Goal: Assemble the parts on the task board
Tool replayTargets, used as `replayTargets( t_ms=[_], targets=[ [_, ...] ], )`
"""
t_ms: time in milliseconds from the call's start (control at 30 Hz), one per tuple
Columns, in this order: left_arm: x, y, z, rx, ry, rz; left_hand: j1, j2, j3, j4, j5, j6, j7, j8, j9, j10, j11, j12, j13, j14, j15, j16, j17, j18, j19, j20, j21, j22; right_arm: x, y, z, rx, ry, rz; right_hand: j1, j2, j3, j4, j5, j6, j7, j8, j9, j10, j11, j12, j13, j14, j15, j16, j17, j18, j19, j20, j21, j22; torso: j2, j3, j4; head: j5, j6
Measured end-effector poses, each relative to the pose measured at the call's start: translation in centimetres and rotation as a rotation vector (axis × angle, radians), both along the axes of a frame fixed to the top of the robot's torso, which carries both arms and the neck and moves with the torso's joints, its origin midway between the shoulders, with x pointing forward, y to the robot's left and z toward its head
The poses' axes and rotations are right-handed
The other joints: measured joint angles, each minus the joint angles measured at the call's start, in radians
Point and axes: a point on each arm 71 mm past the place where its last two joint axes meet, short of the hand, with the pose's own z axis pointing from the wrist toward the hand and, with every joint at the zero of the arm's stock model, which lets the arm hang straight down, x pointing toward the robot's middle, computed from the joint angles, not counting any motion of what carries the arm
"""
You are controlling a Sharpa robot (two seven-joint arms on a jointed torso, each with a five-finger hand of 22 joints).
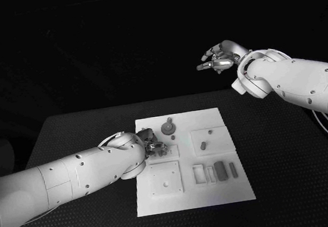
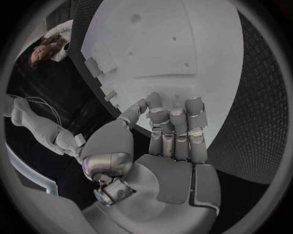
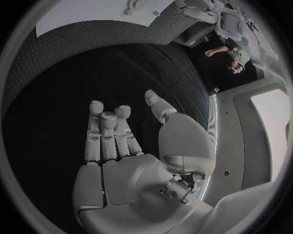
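Observation:
The white task board lies in the middle of the black table. A round grey part stands near its far edge. A small peg sits in a square recess, and dark bars lie beside two empty white trays at the near right. My left hand is low over the board's left side. In the left wrist view its fingers stretch side by side towards the board, and nothing shows in them. My right hand is raised beyond the table's far right, its fingers apart and holding nothing.
A raised square plate with small holes takes up the board's near left. Black table surrounds the board on every side. The right wrist view has the board's corner at the circle's rim.

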Motion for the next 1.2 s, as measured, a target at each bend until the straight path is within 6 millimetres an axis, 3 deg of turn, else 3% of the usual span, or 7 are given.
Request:
replayTargets(
  t_ms=[1200],
  targets=[
    [0.12, -0.04, 0.16, 0.036, -0.048, -0.033, 0.017, -0.015, -0.001, -0.001, 0.002, 0.000, 0.000, 0.001, 0.001, 0.000, 0.000, 0.008, -0.008, 0.000, 0.003, 0.008, -0.008, 0.000, -0.002, 0.005, -0.004, 0.009, 0.00, 0.06, -0.01, 0.001, 0.001, 0.002, -0.004, 0.004, -0.003, 0.003, 0.000, -0.001, -0.002, 0.000, -0.001, 0.000, 0.000, 0.004, -0.002, -0.001, 0.001, 0.000, -0.002, 0.000, 0.000, 0.000, 0.000, 0.001, 0.000, -0.0006, 0.0003, 0.000, -0.004]
  ],
)
